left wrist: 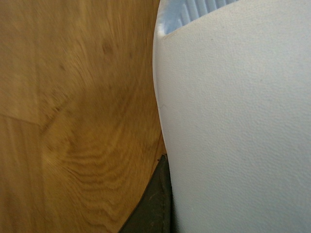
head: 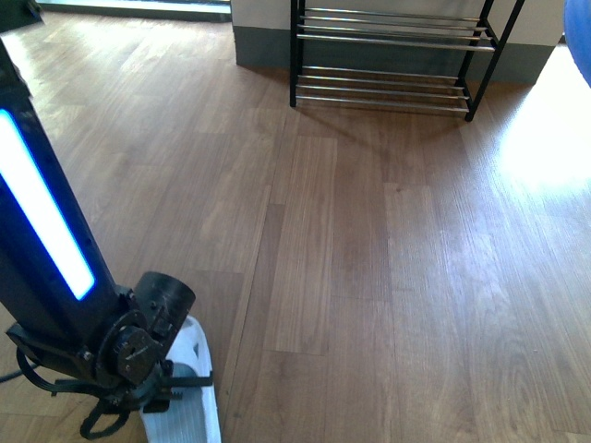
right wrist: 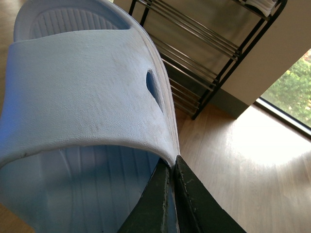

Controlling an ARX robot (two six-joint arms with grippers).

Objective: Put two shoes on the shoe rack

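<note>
While the right gripper [right wrist: 173, 167] held one pale blue slide [right wrist: 82, 97] up off the floor, its two dark fingers [right wrist: 194, 204] were pressed tight on the edge of the slide's strap. The long way of that slide ran out ahead of the fingers, and the shoe rack [right wrist: 209, 53] stood past it, not yet close. So the right arm looked like the one to go to the rack first, with the shoe pushed forward, far end first.

A second slide [head: 189, 406] lay flat on the wooden floor [head: 369, 258], well away from the shoe rack [head: 388, 55], with its long way pointing about toward it. The left gripper [head: 148, 383] hung low right over that slide. One dark finger [left wrist: 155, 204] sat just beside the slide's rim, but it could not be told if the fingers were spread or squeezing.
</note>
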